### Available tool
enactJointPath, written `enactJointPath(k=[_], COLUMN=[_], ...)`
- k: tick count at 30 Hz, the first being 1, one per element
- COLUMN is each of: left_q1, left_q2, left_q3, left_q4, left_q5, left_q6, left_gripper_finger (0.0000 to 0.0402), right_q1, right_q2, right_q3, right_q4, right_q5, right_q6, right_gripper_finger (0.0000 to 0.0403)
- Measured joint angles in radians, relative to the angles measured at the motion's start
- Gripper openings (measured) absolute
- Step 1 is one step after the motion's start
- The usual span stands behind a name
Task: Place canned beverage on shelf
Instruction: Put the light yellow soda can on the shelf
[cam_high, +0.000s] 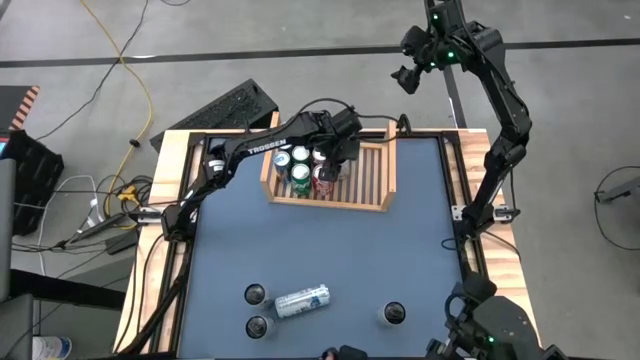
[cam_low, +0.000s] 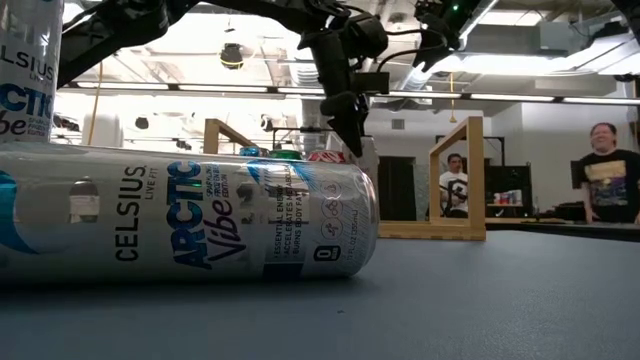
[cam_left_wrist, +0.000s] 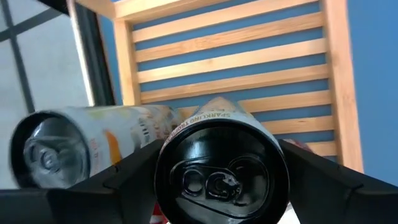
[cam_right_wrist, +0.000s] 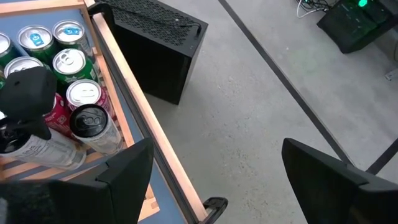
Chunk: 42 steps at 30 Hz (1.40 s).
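Note:
The wooden shelf stands at the table's far middle, with several cans upright in its left part. My left gripper reaches down into the shelf beside them and is shut on a light can with a black top. A second light can stands close beside the held can. My right gripper is open and empty, raised high beyond the table's far edge; its view looks down on the shelf's side board and the cans. My left gripper pinches the black-topped can between its two fingers, one on each side of the can's wall just below the top rim. The fingers come from above, pointing down. The can's top faces the wrist camera. The can itself hides its lower end.
Three cans stand upright near the table's front edge. A white and blue can lies on its side between them, filling the left of the low view. The shelf's right part shows bare slats. People stand in the room behind.

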Motion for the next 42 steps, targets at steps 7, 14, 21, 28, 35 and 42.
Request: enactJointPath(k=[7,14,21,28,35,42], left_q1=[-0.006,-0.014,-0.015,-0.014,-0.043,-0.084], left_q2=[0.000,-0.005,-0.023,-0.051,-0.146,-0.330], left_q3=[0.002,0.002,0.042,0.042,0.042,0.041], left_q4=[0.004,0.001,0.002,-0.046,-0.082,-0.358], left_q5=[-0.053,-0.049,-0.055,-0.097,-0.154,0.048], left_q6=[0.006,0.008,0.019,0.021,0.024,-0.292], left_gripper_finger=[0.0313,0.0316,0.0316,0.0316,0.0316,0.0316], right_q1=[0.000,0.000,0.000,0.000,0.000,0.000], right_q2=[0.000,0.000,0.000,0.000,0.000,0.000], right_q3=[0.000,0.000,0.000,0.000,0.000,0.000], right_q4=[0.000,0.000,-0.001,-0.005,-0.019,-0.023], right_q5=[0.000,0.000,0.000,0.000,0.000,-0.002], right_q6=[0.000,0.000,-0.002,-0.003,-0.024,-0.026], right_gripper_finger=[0.0343,0.0343,0.0343,0.0343,0.0343,0.0343])
